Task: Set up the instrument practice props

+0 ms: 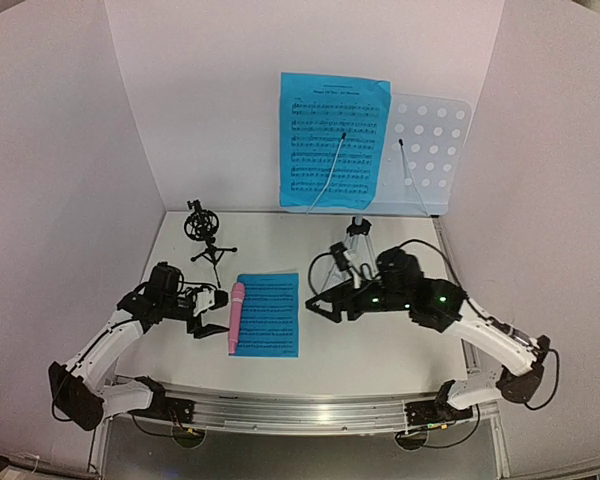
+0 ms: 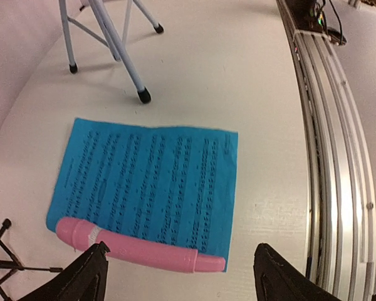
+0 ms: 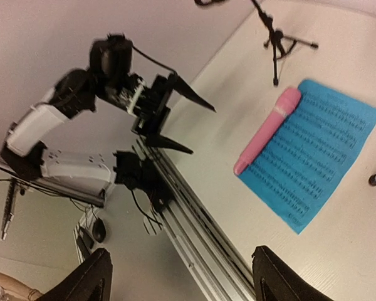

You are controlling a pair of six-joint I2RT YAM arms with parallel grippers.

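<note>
Plainly, left claw [image 1: 218, 313] and right claw [image 1: 320, 290] gape empty; print on the flat music sheet [image 2: 147, 182] is unreadably small.

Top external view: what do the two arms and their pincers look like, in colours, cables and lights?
Both the left arm and right arm have white links with black joints and black cables. The right arm shows small pinkish-purple lights. The left pincer and right pincer are black with tapering pointed fingers.

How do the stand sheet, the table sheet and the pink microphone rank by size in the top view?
1. stand sheet
2. table sheet
3. pink microphone
Nearness to the camera may enlarge the first one.
</note>
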